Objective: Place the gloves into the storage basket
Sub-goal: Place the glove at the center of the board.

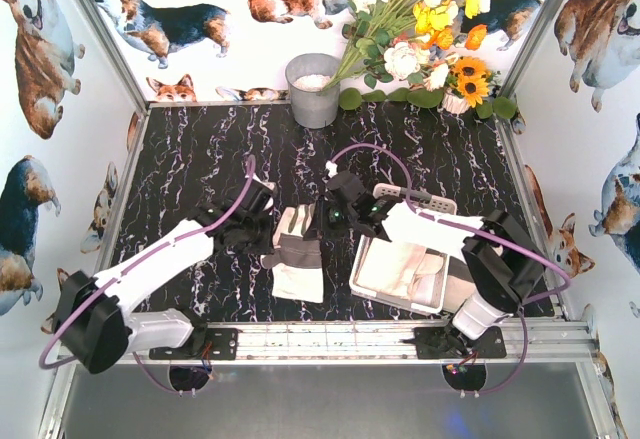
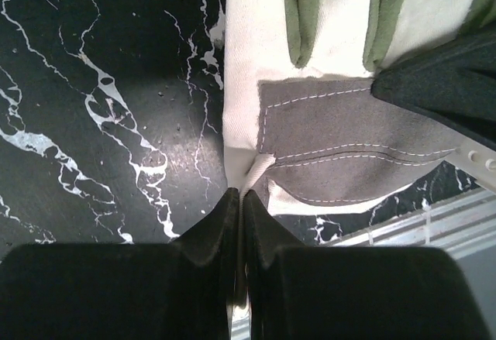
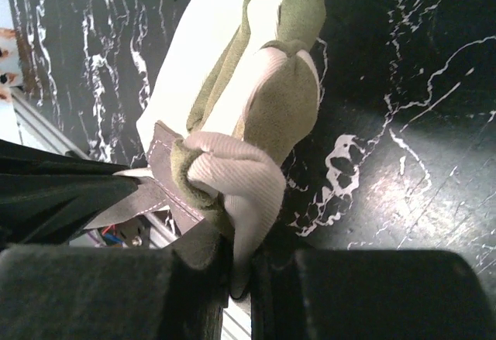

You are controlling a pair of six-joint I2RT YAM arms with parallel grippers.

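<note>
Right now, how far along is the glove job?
Done: white gloves already lie in the storage basket. In hand: the left claw and right claw are both shut on one glove beside the basket. Left: getting that glove in, and the other loose glove right of the basket.

In the top view you will find one glove (image 1: 297, 259) lying on the table (image 1: 190, 159) at frame centre. The left hand (image 1: 265, 224) pinches its left edge and the right hand (image 1: 343, 216) pinches its upper right corner. The storage basket (image 1: 432, 200) sits just right of it, with further gloves (image 1: 400, 269) inside. The bucket (image 1: 313, 89) stands at upper centre, with flowers (image 1: 420, 19) to its right.
</note>
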